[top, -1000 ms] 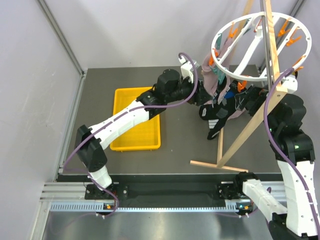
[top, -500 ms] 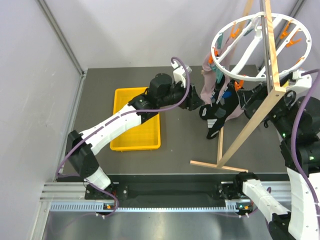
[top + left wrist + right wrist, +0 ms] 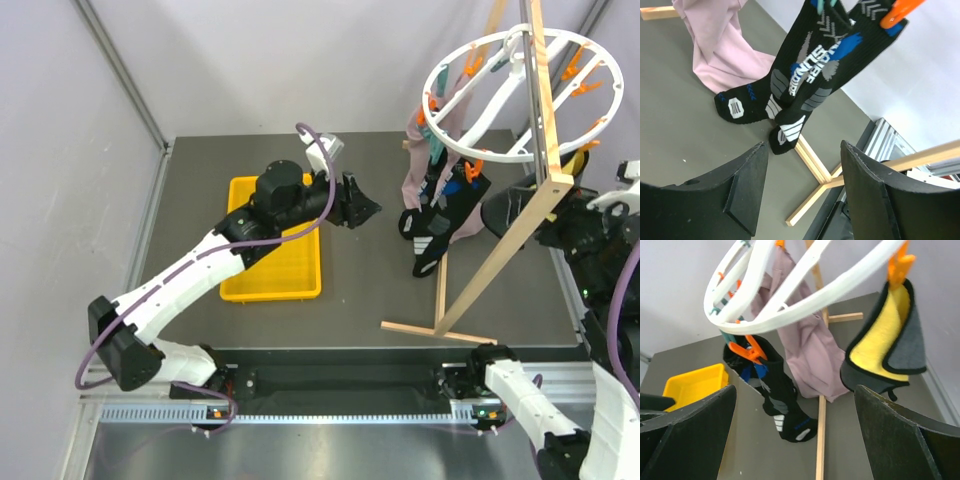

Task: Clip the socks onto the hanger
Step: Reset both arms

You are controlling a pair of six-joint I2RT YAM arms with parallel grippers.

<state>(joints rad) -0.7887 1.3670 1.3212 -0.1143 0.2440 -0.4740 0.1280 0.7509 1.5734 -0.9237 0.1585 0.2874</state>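
My left gripper is partly open with nothing between its fingers. In the top view it hangs over the table, between the yellow tray and the socks, pointing at them but well apart from them.

Both socks hang side by side from the hanger. A teal clip grips the cuff of one and an orange clip grips the cuff of the other. Their feet hang in the air, well above the table. A pink garment hangs just beside them on the far side, touching the nearer sock.

My right gripper is wide open and empty. In the overhead picture I cannot pick out its fingers for certain. Its camera looks down past the white ring. A black and yellow cloth hangs from another orange clip on the right, and the pink garment and socks hang further along the rim.
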